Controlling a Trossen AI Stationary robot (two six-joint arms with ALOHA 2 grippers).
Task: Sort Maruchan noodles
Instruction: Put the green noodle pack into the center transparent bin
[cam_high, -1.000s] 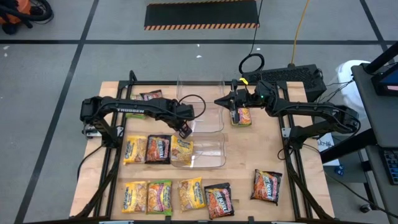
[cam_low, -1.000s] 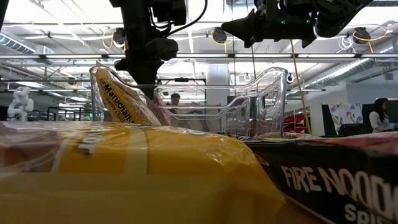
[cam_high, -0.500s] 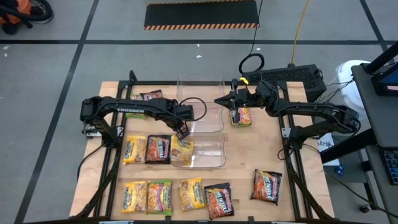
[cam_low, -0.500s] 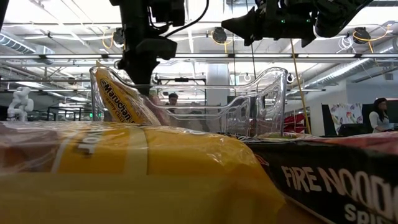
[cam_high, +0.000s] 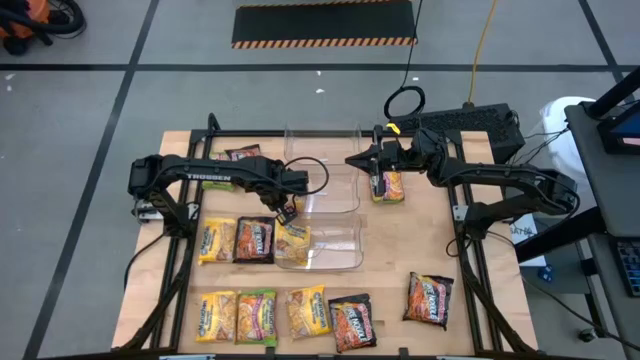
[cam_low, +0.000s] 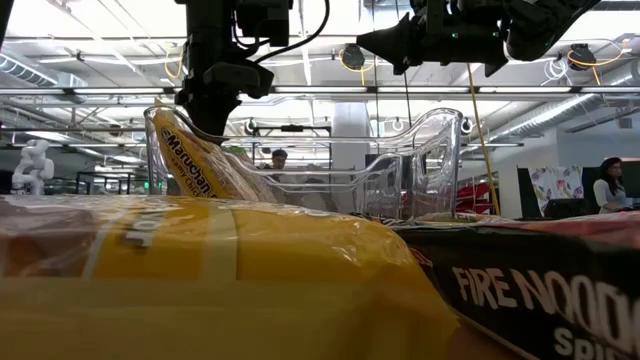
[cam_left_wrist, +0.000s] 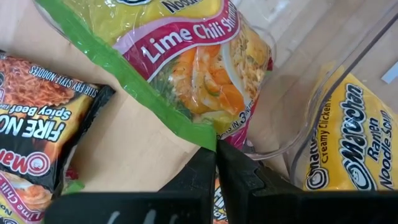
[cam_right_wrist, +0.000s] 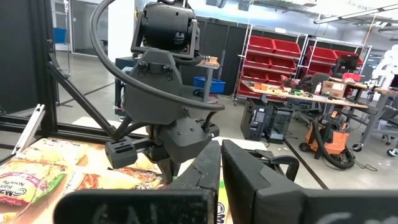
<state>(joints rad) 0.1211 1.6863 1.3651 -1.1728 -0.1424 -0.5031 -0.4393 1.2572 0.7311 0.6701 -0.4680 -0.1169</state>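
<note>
My left gripper (cam_high: 287, 207) hangs at the near-left corner of the far clear bin (cam_high: 322, 185), shut on a green-yellow Lime Chili packet (cam_left_wrist: 186, 68). In the high view the arm hides most of that packet. A yellow Creamy Chicken packet (cam_high: 292, 240) leans on the left wall of the near clear bin (cam_high: 325, 245). A dark Fire Noodle packet (cam_high: 254, 240) lies beside it on the table. My right gripper (cam_high: 350, 162) is shut and held high (cam_low: 365, 42) over the far bin, pointing left. An orange packet (cam_high: 389, 187) lies below its arm. My left gripper (cam_left_wrist: 216, 149) pinches the Lime Chili packet by its green sealed edge (cam_left_wrist: 202, 134), close to a corner, between the two fingertips. The fingers come from above. The packet spreads out below them, over the table and the bin rim.
Several more packets lie in a near row (cam_high: 285, 315), with one dark packet at the near right (cam_high: 429, 299). A yellow one (cam_high: 215, 240) lies left of the Fire Noodle packet, and two sit at the far left (cam_high: 232, 156). People stand in the room beyond.
My left gripper has moved a little toward the table's left edge. The leaning yellow packet has stayed where it was, and the right arm has kept still.
</note>
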